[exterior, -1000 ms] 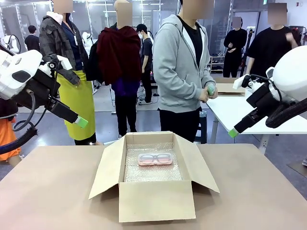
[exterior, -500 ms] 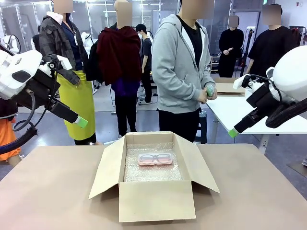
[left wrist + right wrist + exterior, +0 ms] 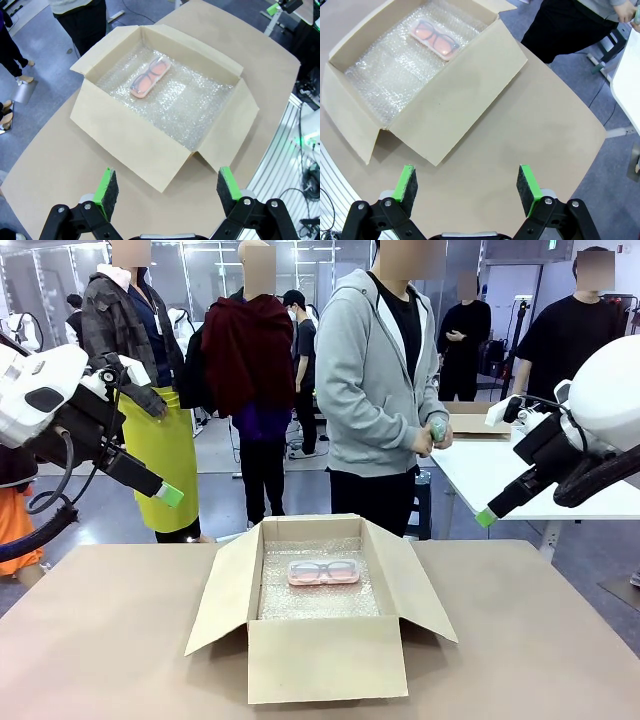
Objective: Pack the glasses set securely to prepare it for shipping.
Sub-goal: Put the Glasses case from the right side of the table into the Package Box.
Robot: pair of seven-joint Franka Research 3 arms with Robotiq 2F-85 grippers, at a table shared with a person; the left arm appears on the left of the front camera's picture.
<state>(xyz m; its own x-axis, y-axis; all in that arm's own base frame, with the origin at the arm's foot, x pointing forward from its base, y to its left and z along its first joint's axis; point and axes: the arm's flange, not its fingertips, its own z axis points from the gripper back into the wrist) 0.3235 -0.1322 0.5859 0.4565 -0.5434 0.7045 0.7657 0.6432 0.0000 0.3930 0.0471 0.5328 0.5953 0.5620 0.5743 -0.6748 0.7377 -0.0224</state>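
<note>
While both arms hang raised at either side of the desk [image 3: 100, 640], an open cardboard box [image 3: 325, 660] sits at its middle, with the side flaps splayed out to left and right. Bubble wrap [image 3: 315, 602] lines the bottom of the box. The pink glasses case [image 3: 323, 572] lies flat on that wrap in the far half, its long side running left to right, and dark-framed spectacles show through its clear top.

The left claw [image 3: 166, 186] is spread wide and empty, held up at the left above the desk's left edge. Its wrist camera looks down between the green pads [image 3: 107, 187] at the box and the case inside. The right claw [image 3: 467, 182] is likewise spread wide and empty, held up at the right (in its own wrist view the pads frame bare desk just beside the box's near wall). Both claws are well apart from the pink case.

At the far side of the desk a person in a grey hoodie [image 3: 375, 390] stands just right of the middle. Both hands [image 3: 433, 435] are brought together at waist height around a small mint-green case [image 3: 438, 426] (too small there to make out what is in it). That case is off the desk and well apart from the box.
</note>
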